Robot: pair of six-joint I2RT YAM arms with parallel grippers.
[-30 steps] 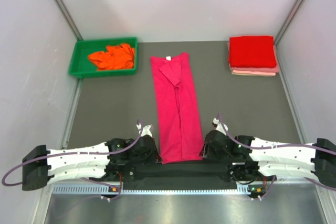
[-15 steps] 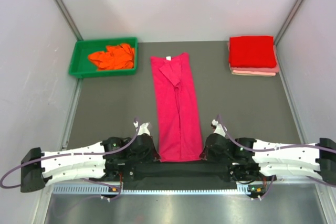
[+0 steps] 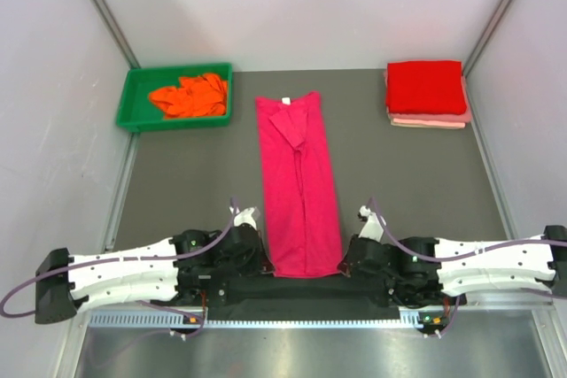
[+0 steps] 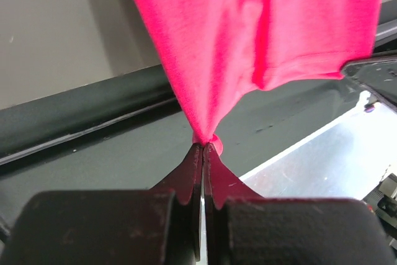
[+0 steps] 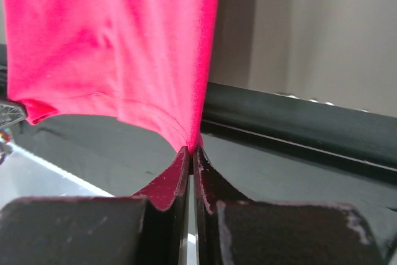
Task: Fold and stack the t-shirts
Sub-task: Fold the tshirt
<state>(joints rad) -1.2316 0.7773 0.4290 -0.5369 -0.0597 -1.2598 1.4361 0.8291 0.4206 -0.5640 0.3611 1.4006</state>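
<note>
A magenta-pink t-shirt (image 3: 299, 179) lies as a long narrow strip down the middle of the grey mat, collar at the far end. My left gripper (image 3: 268, 265) is shut on its near left hem corner (image 4: 206, 134). My right gripper (image 3: 343, 265) is shut on its near right hem corner (image 5: 189, 141). Both hold the hem lifted over the near edge of the table. A bright red t-shirt (image 3: 426, 87) lies folded on top of a pale pink one (image 3: 431, 119) at the far right. An orange t-shirt (image 3: 190, 95) lies crumpled in the tray.
A green plastic tray (image 3: 133, 95) stands at the far left. A black bar (image 3: 306, 288) runs across the near edge between the arm bases. Grey walls close in the left, right and far sides.
Both grippers have drawn the shirt's near hem a little toward the arm bases. The right arm has pulled back and risen. The shirt strip has slid slightly nearer.
</note>
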